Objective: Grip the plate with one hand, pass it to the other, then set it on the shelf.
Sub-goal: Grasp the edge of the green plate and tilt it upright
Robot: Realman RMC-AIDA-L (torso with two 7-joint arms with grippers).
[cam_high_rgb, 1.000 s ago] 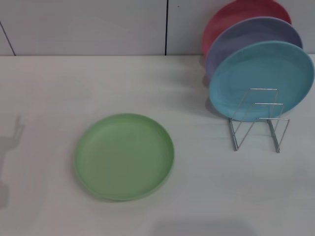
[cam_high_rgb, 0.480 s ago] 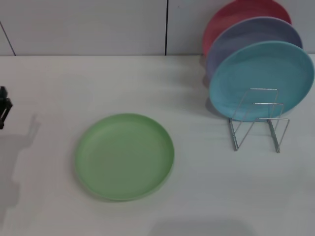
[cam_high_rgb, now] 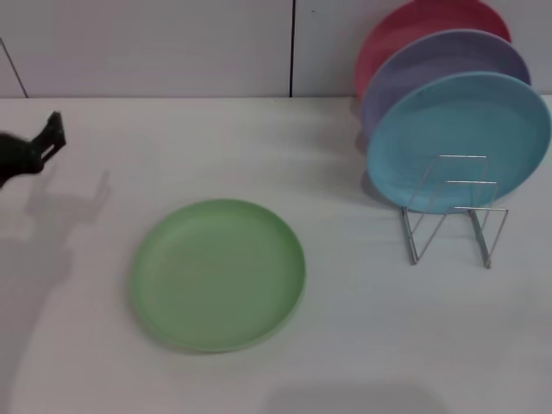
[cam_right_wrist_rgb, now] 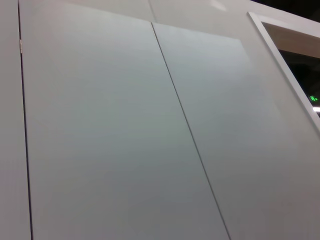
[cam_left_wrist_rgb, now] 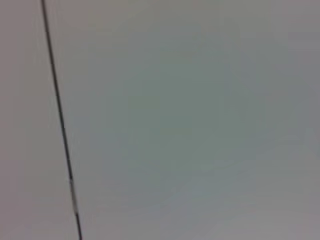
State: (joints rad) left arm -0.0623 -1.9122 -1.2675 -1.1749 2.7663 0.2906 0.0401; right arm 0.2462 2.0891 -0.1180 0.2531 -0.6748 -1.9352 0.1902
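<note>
A light green plate (cam_high_rgb: 217, 274) lies flat on a white table (cam_high_rgb: 362, 328), toward the near edge and left of the middle, its raised rim up and nothing touching it. The left end effector (cam_high_rgb: 34, 148), a black shape, reaches in over the table's left edge, well apart from the plate and farther back than it; its shadow falls on the table surface beside it. Its fingers are spread, though only a dark outline shows at the frame's border.

Toward the far right corner of the table stands a small silver wire shelf (cam_high_rgb: 453, 211) of upright rectangular loops. Three plates stand on edge in its back slots, leaning one behind another: a sky-blue plate (cam_high_rgb: 461, 138) in front, a lavender plate (cam_high_rgb: 431, 65) behind it, and a red plate (cam_high_rgb: 405, 26) at the back. The two front loops of the shelf are bare. The green plate sits well apart from the shelf, to its left and nearer the table's front edge.

The left wrist view shows only a pale panel crossed by a thin dark seam; the right wrist view shows pale wall panels with seams and a white frame. The right end effector appears in no view.
</note>
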